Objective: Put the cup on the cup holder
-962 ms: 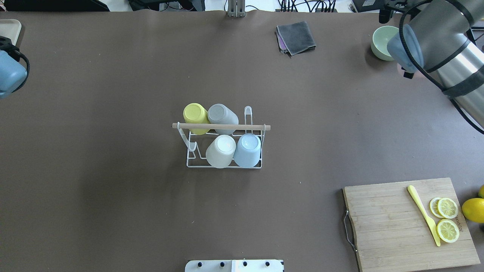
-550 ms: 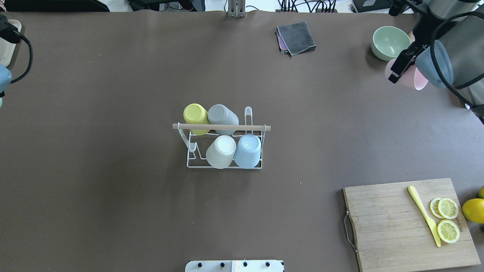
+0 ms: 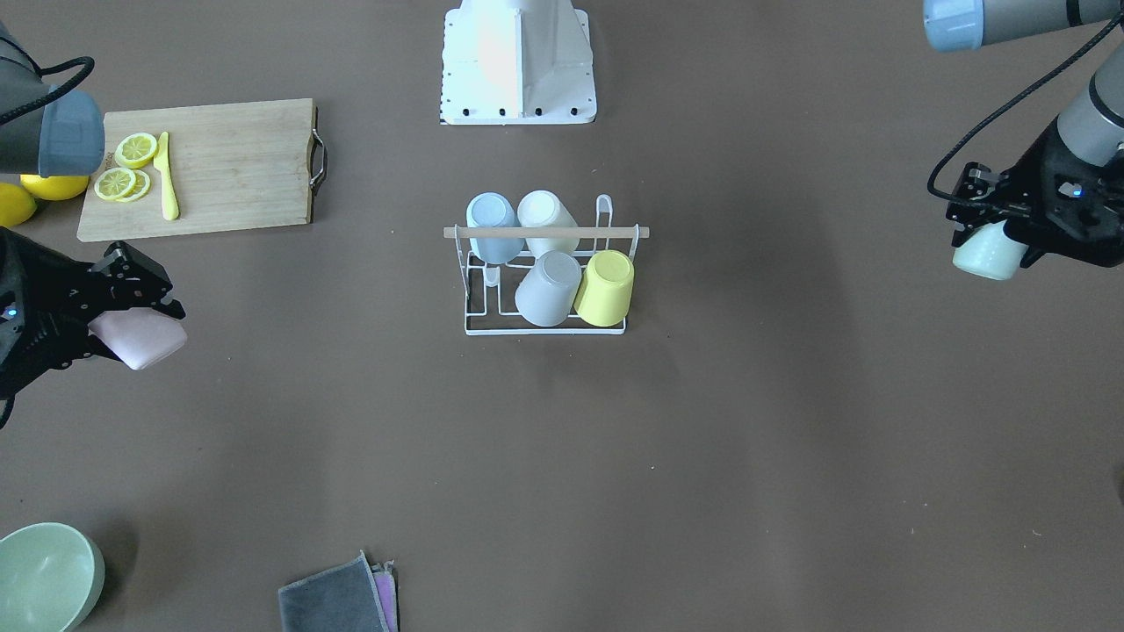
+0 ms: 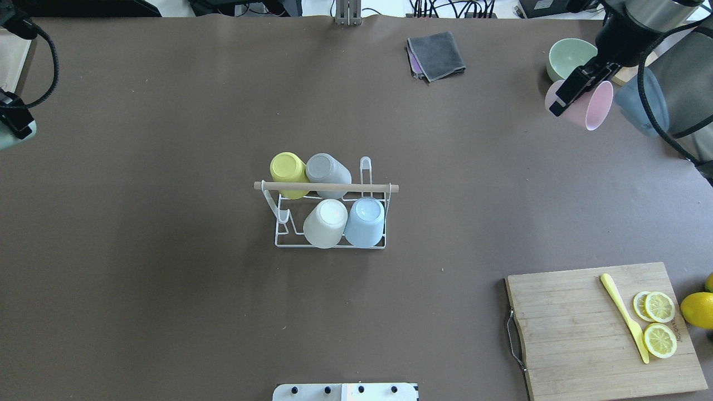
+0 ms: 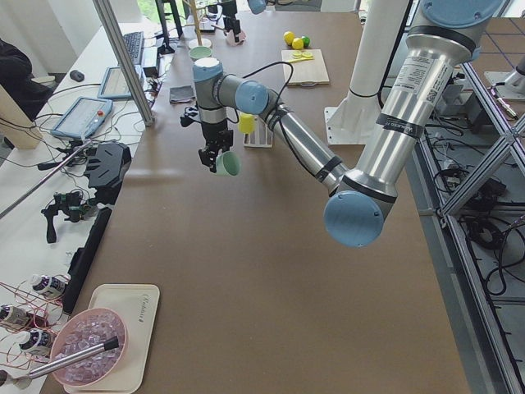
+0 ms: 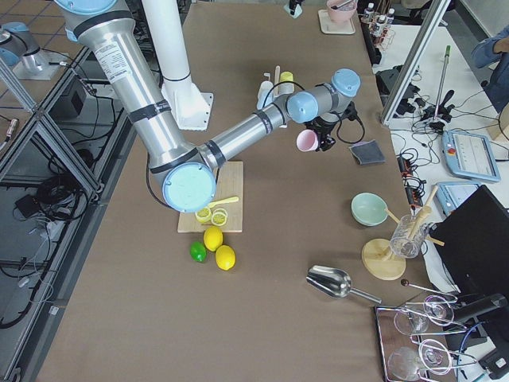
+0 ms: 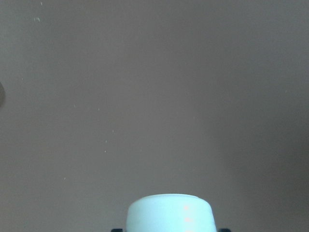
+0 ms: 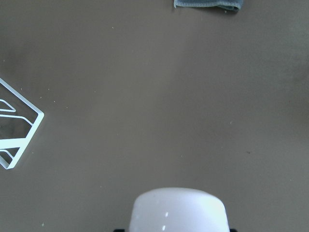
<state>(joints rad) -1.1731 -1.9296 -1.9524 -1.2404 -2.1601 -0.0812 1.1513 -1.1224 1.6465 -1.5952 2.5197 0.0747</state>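
The white wire cup holder (image 4: 328,187) with a wooden rod stands mid-table, also in the front view (image 3: 544,233). It carries a yellow, a grey, a cream and a light blue cup, all upside down. My right gripper (image 4: 576,96) is shut on a pink cup (image 4: 591,107) held tilted in the air at the far right, near the green bowl; the cup also shows in the front view (image 3: 140,341) and the right wrist view (image 8: 178,210). My left gripper (image 3: 992,230) is shut on a pale green cup (image 3: 988,254) above the table's left side; the left wrist view (image 7: 169,212) shows its base.
A green bowl (image 4: 568,55) and a folded grey cloth (image 4: 436,54) lie at the back right. A wooden cutting board (image 4: 579,334) with lemon slices and a yellow knife (image 4: 624,317) sits front right, a lemon (image 4: 696,309) beside it. A corner of the holder (image 8: 19,135) shows in the right wrist view.
My right gripper has moved left with the pink cup, toward the table's middle. My left arm has shifted, and its gripper with the green cup now shows at the left edge.
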